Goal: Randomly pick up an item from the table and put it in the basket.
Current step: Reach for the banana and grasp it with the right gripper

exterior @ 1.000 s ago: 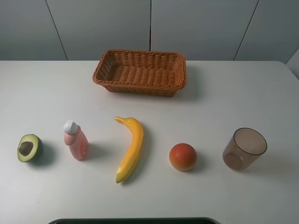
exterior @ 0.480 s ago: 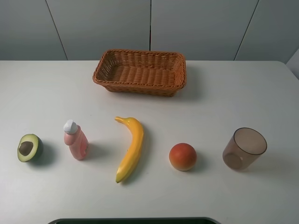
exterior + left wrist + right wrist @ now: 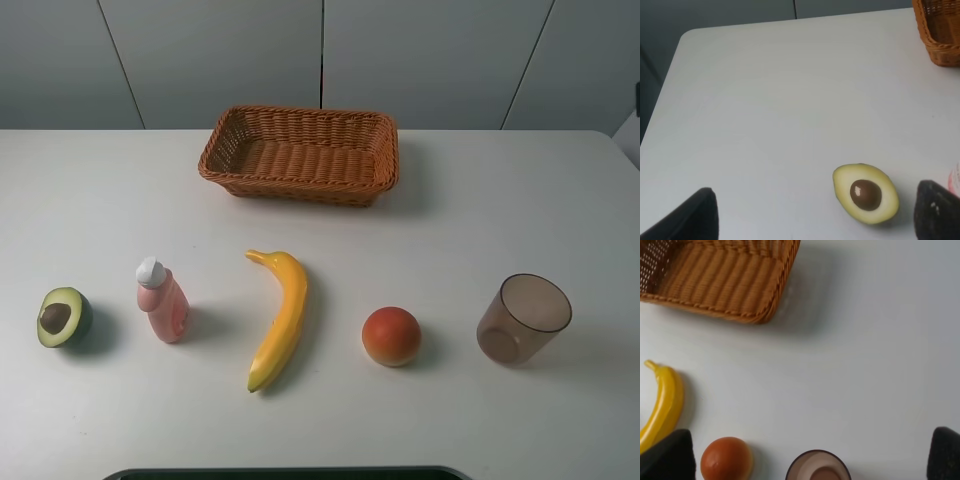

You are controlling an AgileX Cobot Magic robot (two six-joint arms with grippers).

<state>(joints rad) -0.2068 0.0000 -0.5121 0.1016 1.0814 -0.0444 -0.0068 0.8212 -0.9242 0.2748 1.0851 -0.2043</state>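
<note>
Nothing on the table has moved in the last second: the banana lies untouched on the table, well apart from the basket, and the left gripper and right gripper both stand wide open, empty, so picking has not begun.

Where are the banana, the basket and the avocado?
banana [image 3: 281, 318]: high outside view, middle of its curved yellow body.
basket [image 3: 300, 187]: high outside view, on its woven front wall.
avocado [image 3: 866, 194]: left wrist view, on the brown pit in its cut face.
</note>
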